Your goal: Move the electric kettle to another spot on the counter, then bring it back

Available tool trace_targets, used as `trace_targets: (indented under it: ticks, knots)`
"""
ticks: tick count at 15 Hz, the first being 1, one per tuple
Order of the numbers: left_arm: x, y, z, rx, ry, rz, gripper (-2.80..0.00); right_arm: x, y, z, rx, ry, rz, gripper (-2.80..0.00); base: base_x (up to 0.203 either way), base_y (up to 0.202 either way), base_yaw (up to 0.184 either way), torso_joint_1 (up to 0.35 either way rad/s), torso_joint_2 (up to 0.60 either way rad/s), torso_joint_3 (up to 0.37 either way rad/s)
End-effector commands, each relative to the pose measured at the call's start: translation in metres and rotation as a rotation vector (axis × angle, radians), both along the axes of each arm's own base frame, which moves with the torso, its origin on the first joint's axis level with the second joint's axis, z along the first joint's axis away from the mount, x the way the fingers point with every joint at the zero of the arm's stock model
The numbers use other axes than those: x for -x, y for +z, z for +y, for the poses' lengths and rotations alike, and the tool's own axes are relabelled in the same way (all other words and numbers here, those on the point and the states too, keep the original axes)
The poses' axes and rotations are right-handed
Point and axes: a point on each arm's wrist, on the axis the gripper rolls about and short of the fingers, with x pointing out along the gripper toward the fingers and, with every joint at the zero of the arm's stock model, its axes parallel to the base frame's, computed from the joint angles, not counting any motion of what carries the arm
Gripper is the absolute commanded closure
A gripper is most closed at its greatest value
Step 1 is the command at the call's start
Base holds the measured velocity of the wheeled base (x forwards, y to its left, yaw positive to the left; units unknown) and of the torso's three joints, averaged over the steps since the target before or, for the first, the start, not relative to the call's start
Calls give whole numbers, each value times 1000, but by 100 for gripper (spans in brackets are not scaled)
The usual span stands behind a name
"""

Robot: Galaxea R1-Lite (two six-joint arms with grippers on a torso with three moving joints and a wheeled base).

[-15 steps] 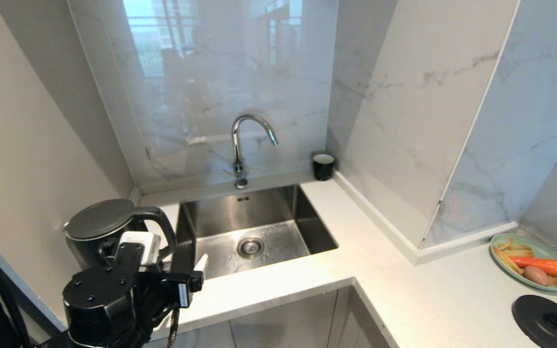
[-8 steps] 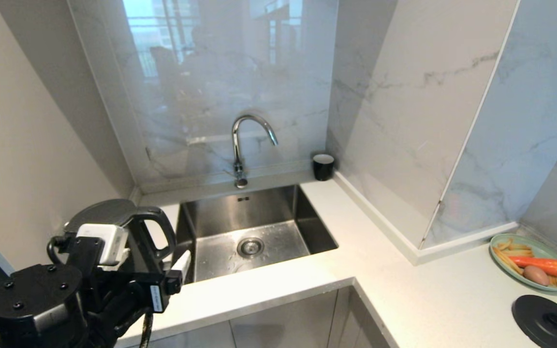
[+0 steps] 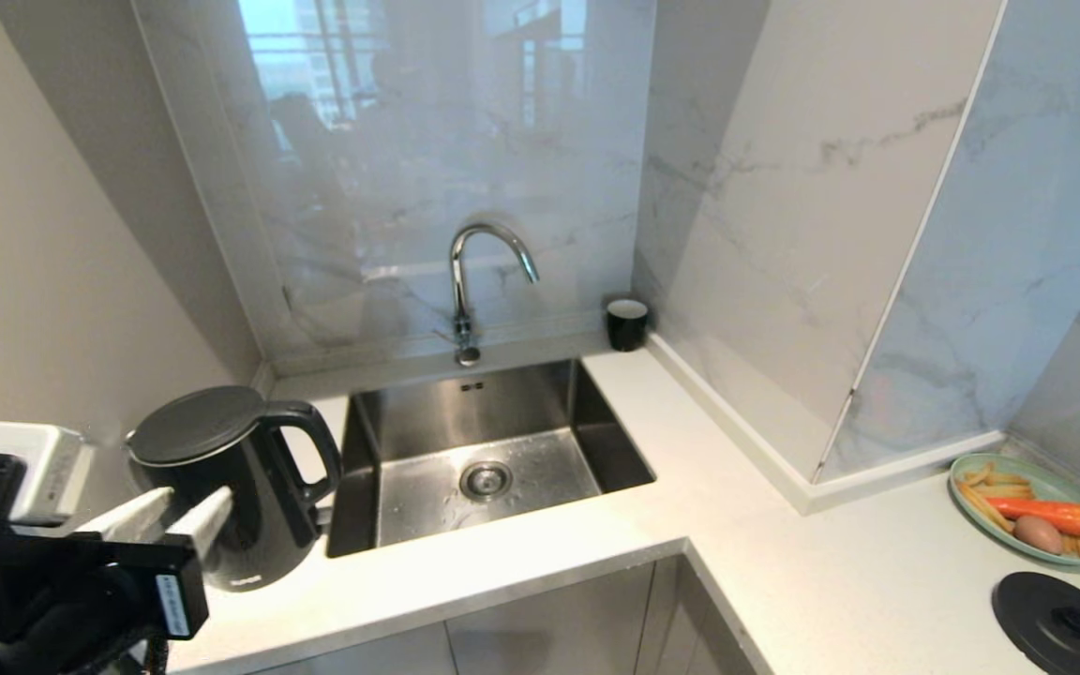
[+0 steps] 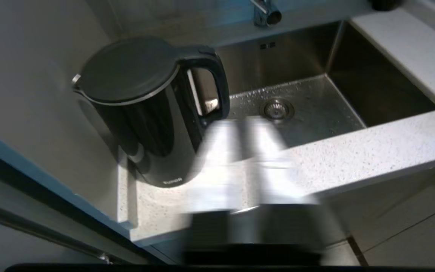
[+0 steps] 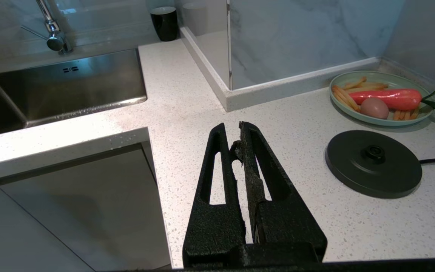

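Note:
The glossy black electric kettle (image 3: 221, 478) stands upright on the white speckled counter (image 3: 521, 562), in the left corner beside the sink, its handle toward the sink. My left gripper (image 3: 195, 497) hangs at the lower left, just in front of the kettle and clear of it. In the left wrist view the kettle (image 4: 145, 113) is beyond my left gripper (image 4: 242, 126), whose white fingers are blurred with only a narrow gap and nothing between them. My right gripper (image 5: 232, 128) is shut and empty, parked over the right stretch of counter.
The steel sink (image 3: 540, 469) with its tap (image 3: 474, 272) lies right of the kettle. A small black cup (image 3: 627, 323) sits in the back corner. At the far right are a round black base with cord (image 3: 1060, 623) and a green plate (image 3: 971, 464) of food.
My left arm has drawn back from the kettle's handle toward the lower left, and its jaws have narrowed from wide apart. The kettle has stayed put.

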Motion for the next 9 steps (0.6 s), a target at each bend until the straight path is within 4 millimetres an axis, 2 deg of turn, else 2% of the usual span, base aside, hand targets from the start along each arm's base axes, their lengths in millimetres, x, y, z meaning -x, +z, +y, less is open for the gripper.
trace_targets:
  ticks: [1,4,9]
  knots:
    - [28,31,20,40,11,-67,0,0,0,0,0,0,1,0,0,0,0,0,0,0]
    - [50,48,44,19,109,-73,0,0,0,0,0,0,0,0,0,0,0,0,0,0]
    - [99,60,74,-7,303,-256,0,0,0,0,3,1,0,0,0,0,0,0,0,0]
